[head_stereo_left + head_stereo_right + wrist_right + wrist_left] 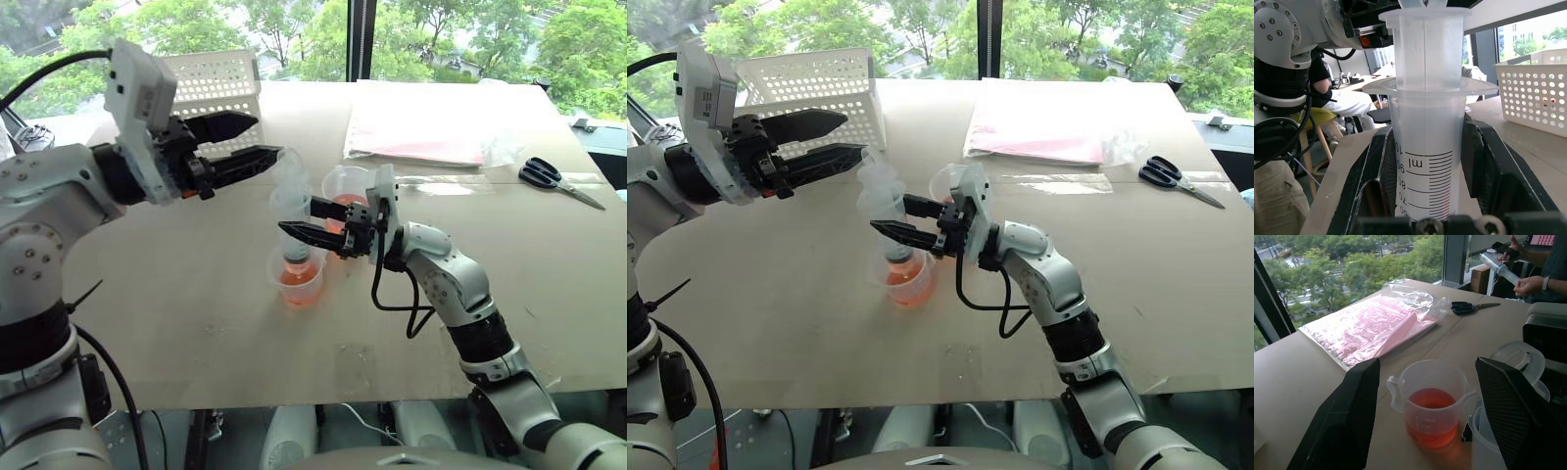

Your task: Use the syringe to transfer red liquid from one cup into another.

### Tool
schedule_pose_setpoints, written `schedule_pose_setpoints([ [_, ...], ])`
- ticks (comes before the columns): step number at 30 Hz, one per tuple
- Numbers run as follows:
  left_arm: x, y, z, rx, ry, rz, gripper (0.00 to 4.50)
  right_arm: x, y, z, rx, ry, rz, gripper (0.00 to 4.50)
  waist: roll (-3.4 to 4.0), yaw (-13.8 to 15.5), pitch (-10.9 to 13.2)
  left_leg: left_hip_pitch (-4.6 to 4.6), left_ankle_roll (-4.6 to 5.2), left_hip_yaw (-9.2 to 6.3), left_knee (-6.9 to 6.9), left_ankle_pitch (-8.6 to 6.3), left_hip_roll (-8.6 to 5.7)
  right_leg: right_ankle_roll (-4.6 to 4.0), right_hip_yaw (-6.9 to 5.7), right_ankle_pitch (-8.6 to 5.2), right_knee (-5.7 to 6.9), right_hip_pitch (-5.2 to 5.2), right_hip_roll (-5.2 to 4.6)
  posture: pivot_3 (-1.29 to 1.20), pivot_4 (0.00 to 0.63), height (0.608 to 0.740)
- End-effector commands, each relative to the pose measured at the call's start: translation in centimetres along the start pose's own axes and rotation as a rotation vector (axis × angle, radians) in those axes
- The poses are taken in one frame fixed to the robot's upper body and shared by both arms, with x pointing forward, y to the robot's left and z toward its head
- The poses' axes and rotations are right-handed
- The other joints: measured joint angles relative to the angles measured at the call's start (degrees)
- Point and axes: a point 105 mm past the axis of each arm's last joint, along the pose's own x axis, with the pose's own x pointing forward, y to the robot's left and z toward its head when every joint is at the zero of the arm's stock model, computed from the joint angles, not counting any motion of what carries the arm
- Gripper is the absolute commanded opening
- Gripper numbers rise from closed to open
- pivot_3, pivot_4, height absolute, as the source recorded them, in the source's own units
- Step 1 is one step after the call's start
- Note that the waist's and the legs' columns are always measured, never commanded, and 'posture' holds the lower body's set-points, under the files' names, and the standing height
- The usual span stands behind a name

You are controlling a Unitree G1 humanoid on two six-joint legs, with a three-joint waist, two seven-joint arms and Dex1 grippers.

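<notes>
Basket (214, 86) behind syringe (292, 217) — scissors (556, 179) apart

The right gripper (890, 217) is clamped on the barrel of the syringe (890, 208), which stands upright with its tip in the smaller beaker (909, 282) of red liquid (911, 286). The left gripper (854, 137) hovers with its fingers apart just beside the plunger top. Behind the right gripper stands the taller beaker (946, 182); a white basket (813, 83), a pink bag (1043, 122) and scissors (1174, 176) lie farther off on the table (1136, 294).
</notes>
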Motion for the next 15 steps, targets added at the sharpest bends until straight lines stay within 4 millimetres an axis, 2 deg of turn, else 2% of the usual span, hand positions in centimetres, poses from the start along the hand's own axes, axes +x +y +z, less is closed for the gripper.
schedule_pose_setpoints([
  [1, -1.1, -0.6, 1.4, 0.030, -0.025, -0.022, 3.13, 0.1, -0.5, 0.8, -0.021, -0.022, -0.030, 1.45, -0.01, -0.14, 0.00, 0.00, 0.00, 0.01, 0.00, 0.00, 0.00, 0.00, 0.01, 0.00, 0.00, 0.00, 0.00, 0.00, 0.150, 0.740],
  [8, -1.9, -0.4, 0.7, 0.018, 0.016, -0.008, 3.13, 0.0, -1.0, 0.9, -0.016, -0.027, -0.053, 1.44, 0.00, -0.05, 0.00, 0.01, 0.00, 0.01, -0.01, 0.00, 0.00, 0.00, 0.00, 0.00, 0.00, 0.00, -0.01, 0.00, 0.150, 0.740],
  [15, -0.5, -0.5, 0.0, 0.041, 0.028, -0.004, 3.13, 0.6, -0.3, 1.3, -0.044, -0.027, -0.007, 1.44, -0.01, 0.07, 0.01, 0.01, 0.00, 0.01, -0.01, 0.00, 0.00, -0.01, 0.00, 0.00, -0.01, 0.00, -0.01, 0.00, 0.150, 0.740],
])
